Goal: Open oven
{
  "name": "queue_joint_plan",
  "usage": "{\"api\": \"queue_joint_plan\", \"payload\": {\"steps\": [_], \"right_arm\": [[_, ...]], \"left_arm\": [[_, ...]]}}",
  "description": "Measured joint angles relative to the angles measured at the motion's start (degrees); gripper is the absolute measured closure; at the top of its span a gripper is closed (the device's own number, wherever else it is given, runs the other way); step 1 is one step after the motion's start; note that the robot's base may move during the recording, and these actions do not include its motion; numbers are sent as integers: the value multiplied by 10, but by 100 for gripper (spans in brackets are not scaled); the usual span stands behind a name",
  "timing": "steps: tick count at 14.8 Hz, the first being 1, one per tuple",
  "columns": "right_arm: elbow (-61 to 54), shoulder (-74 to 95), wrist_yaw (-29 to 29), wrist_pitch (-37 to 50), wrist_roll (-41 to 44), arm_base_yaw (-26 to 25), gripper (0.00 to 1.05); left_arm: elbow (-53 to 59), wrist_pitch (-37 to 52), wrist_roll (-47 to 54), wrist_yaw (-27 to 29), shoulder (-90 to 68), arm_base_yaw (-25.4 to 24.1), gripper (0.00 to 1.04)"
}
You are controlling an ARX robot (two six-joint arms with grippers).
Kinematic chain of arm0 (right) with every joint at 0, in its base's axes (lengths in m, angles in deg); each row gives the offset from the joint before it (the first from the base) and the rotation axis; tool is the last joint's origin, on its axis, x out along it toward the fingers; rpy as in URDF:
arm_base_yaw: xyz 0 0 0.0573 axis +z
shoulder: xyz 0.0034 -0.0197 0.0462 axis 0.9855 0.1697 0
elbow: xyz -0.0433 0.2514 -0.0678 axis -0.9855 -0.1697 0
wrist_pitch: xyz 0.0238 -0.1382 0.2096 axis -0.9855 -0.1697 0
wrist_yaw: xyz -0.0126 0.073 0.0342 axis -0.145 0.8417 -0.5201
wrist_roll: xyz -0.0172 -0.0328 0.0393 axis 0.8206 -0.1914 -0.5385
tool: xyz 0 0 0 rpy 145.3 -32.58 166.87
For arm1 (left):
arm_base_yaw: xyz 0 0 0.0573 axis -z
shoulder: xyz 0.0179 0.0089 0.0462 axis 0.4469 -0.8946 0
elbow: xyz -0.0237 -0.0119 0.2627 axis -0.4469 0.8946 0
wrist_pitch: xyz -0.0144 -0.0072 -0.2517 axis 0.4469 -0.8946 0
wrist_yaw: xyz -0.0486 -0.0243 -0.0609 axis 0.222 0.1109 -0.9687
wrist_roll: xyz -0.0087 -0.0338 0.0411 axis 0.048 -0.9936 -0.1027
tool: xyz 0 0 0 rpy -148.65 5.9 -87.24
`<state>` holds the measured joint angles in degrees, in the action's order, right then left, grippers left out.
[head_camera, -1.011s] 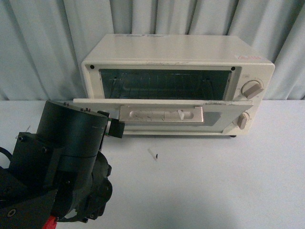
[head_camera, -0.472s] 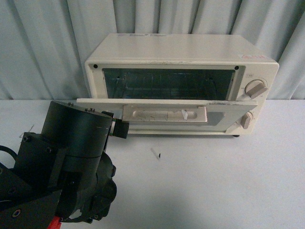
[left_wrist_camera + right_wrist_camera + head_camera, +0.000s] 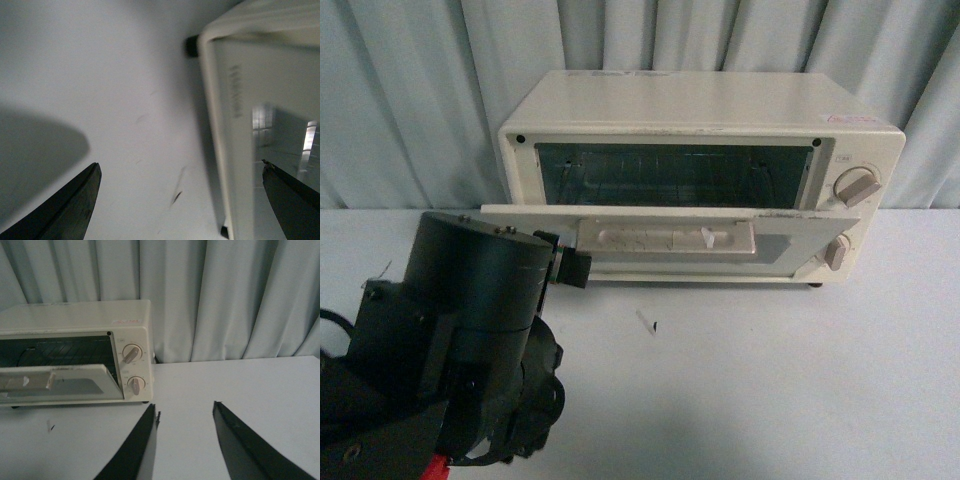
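- Because the door [image 3: 785,245] already leans out and down from the cavity, the oven [image 3: 700,110] reads as partly open. It sits at the back of the white table [image 3: 770,380], against the grey curtain [image 3: 420,100].
- The door hinges along its bottom edge, so its top edge with the flat handle [image 3: 665,238] swings toward the robot and the dark interior shows above it. Whether the door is at its full drop I cannot tell.
- The left gripper [image 3: 179,165] is at the door's left corner, low over the table. That suits pressing or hooking the free edge rather than taking the handle.
- Its jaws are spread wide. In the left wrist view, one finger [image 3: 65,210] hangs over bare table and the other is over the door glass, with the door's rim between them. They clamp nothing.
- The right gripper [image 3: 184,406] is well off to the right of the oven, over empty table. Its jaws are parted and hold nothing, and it seems parked out of the door's path.
- Both knobs [image 3: 855,187] are on the right of the oven front, clear of either arm.
- In my judgement the task is near its end. Any further push should follow the door's arc downward, or the light oven may slide on the table.
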<state>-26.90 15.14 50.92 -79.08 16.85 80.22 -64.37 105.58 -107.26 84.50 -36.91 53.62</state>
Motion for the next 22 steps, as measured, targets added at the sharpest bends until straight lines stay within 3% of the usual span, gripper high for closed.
{"api": "queue_joint_plan", "payload": {"steps": [1,2,4,6,9,10,11,14,18,19,22], "right_arm": [[0,0,0,0,0,0,54],[0,0,0,0,0,0,48],[0,0,0,0,0,0,28],[0,0,0,0,0,0,4],[0,0,0,0,0,0,6],[0,0,0,0,0,0,6],[0,0,0,0,0,0,6],[0,0,0,1,0,0,6],[0,0,0,0,0,0,6],[0,0,0,0,0,0,6],[0,0,0,0,0,0,6]], "left_arm": [[33,83,104,26,-8,-5,7],[48,111,152,28,-7,-9,7],[87,147,304,30,6,-23,7],[118,157,383,30,19,-44,7],[125,161,395,26,21,-59,7],[132,225,436,17,2,-66,12],[148,262,513,2,-22,-74,21],[268,254,781,-25,39,-113,54],[348,261,872,-69,198,-146,96],[366,260,877,-78,240,-161,103],[400,263,880,-109,383,-191,103]]}}
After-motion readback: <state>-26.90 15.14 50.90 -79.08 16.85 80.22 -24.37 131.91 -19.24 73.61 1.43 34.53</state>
